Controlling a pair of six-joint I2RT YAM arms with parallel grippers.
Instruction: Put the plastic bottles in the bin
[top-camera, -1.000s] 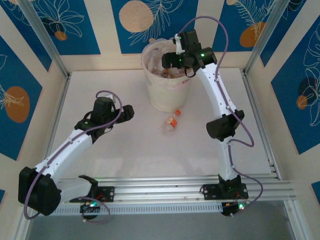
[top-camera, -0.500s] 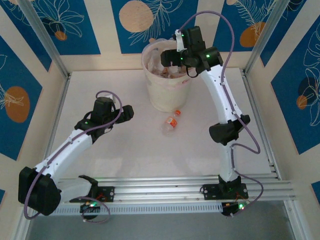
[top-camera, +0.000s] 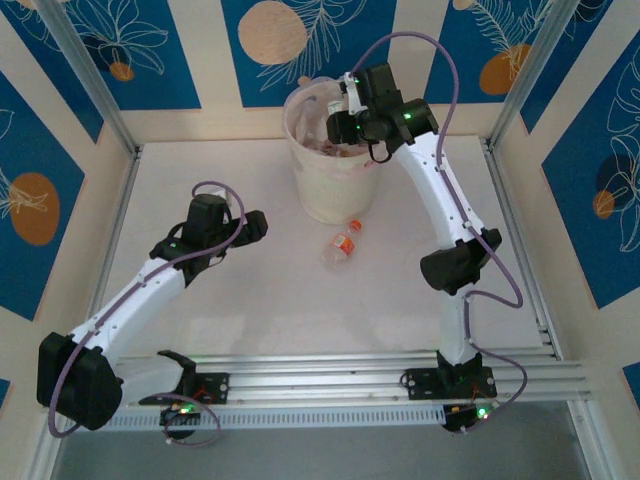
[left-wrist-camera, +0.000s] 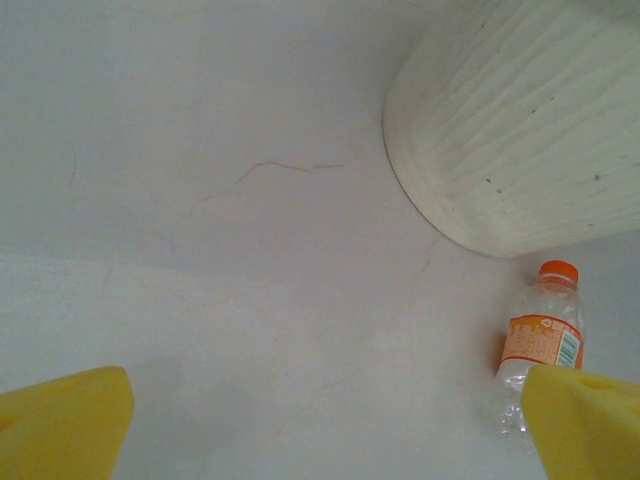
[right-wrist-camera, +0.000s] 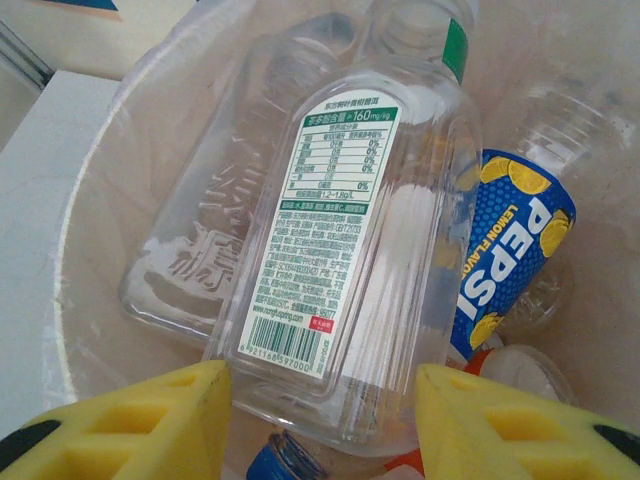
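One orange-labelled bottle (top-camera: 343, 246) lies on the surface (top-camera: 250, 300) beside the bin (top-camera: 330, 190): light, thin, slick, so we would pinch its middle. Our left claw (left-wrist-camera: 325, 405) gapes empty; the right claw (right-wrist-camera: 322, 405) we cannot tell.

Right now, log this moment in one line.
left end effector open | right end effector over bin, grip unclear | orange-capped bottle lying beside bin

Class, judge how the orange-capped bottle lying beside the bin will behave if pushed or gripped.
The orange-capped bottle looks empty and clear, so probably light. Lying on its side, it would likely roll if nudged. Its thin plastic may buckle under a firm grip.
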